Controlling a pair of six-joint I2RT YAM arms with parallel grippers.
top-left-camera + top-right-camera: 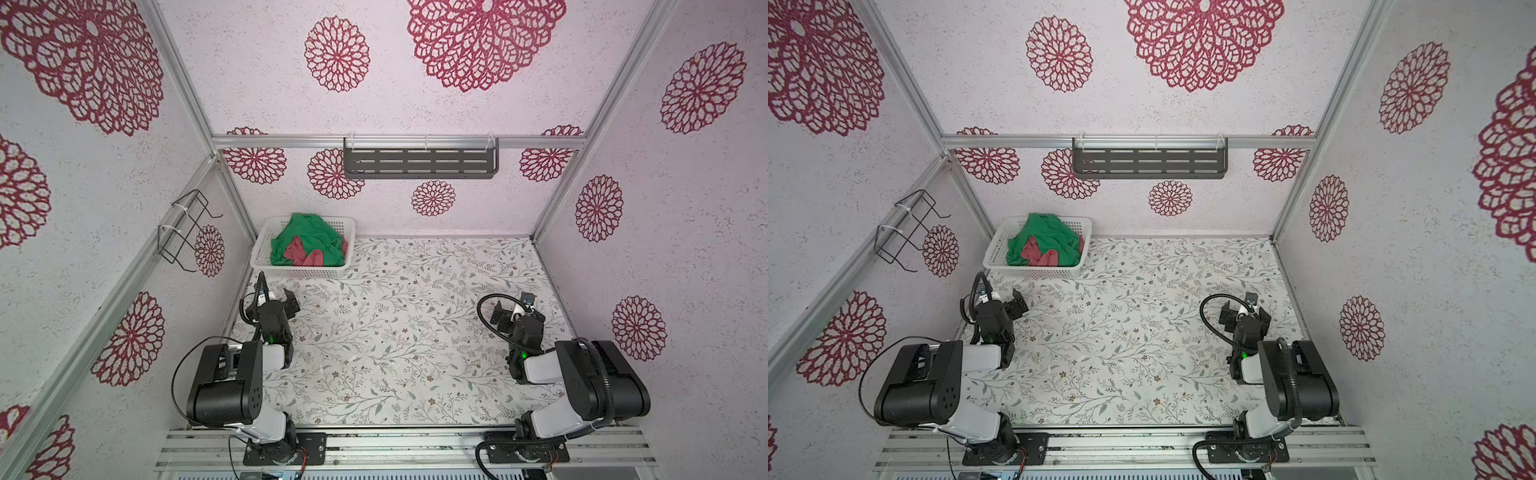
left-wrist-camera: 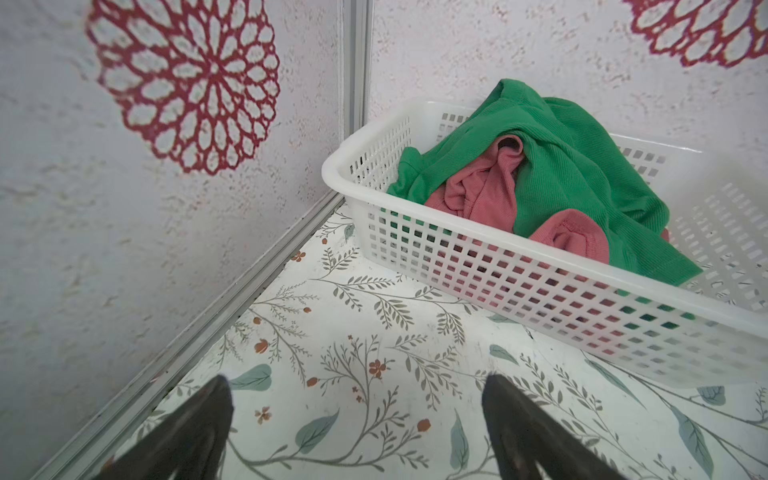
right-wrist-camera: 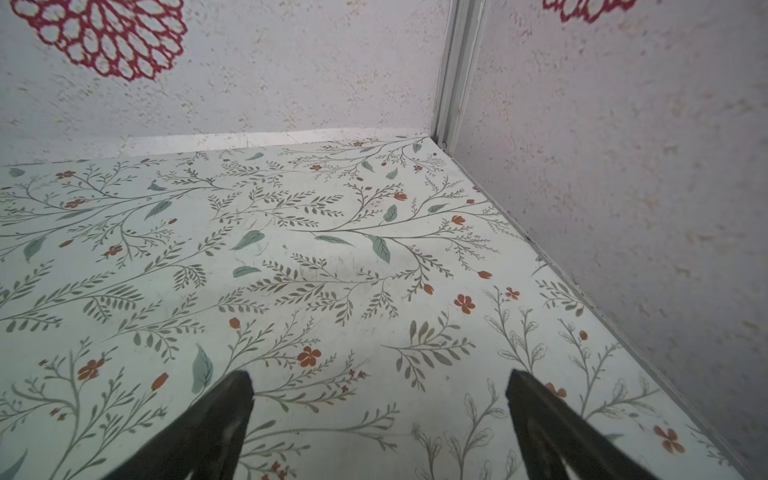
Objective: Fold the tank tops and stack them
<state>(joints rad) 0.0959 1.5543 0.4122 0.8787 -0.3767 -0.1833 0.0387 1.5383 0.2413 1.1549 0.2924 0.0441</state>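
Note:
Two tank tops lie crumpled together in a white basket (image 1: 303, 272) (image 2: 498, 282) at the back left of the table. The green tank top (image 1: 316, 237) (image 1: 1054, 232) (image 2: 561, 166) is draped over the rose-red tank top (image 1: 301, 254) (image 1: 1038, 254) (image 2: 478, 191), which shows only in folds. In both top views my left gripper (image 1: 278, 298) (image 2: 357, 382) hovers open just in front of the basket, nothing between its fingers. On the right side my right gripper (image 1: 517, 306) (image 3: 380, 375) stands open and empty over bare table, far from the basket.
The floral table (image 1: 415, 332) is boxed in by patterned walls on three sides. A dark slotted shelf (image 1: 419, 162) hangs on the back wall. A black wire rack (image 1: 187, 228) juts from the left wall above the basket's corner.

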